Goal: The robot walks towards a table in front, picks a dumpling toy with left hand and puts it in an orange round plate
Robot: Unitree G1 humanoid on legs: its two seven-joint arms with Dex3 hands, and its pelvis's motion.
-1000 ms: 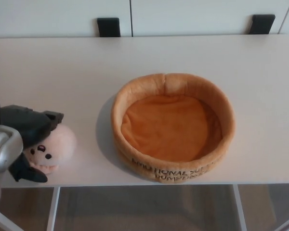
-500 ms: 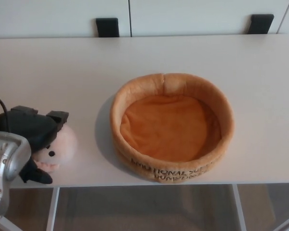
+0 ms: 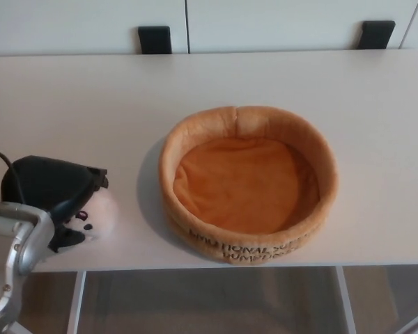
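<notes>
1. The worktop (image 3: 279, 76), pale and wide, carried both task items; its near edge ran just below them.
2. The orange round plate (image 3: 249, 182), a soft, high-walled dish, sat empty at centre, well apart from the toy.
3. The left hand (image 3: 54, 189) reached around the toy from the left at the worktop's near-left corner, its black fingers (image 3: 92, 179) curled around it. It appeared clamped on the toy, though the contact underneath was hidden.
4. The dumpling toy (image 3: 97, 214), pale with small dark eyes, showed only at its right side past the hand, close to the worktop's front edge.
5. Risk: a shallow hold on so soft and round a toy could let it squeeze out during the lift; being near the edge, it would likely fall to the floor. The plate's raised wall could also catch a low carry.
</notes>
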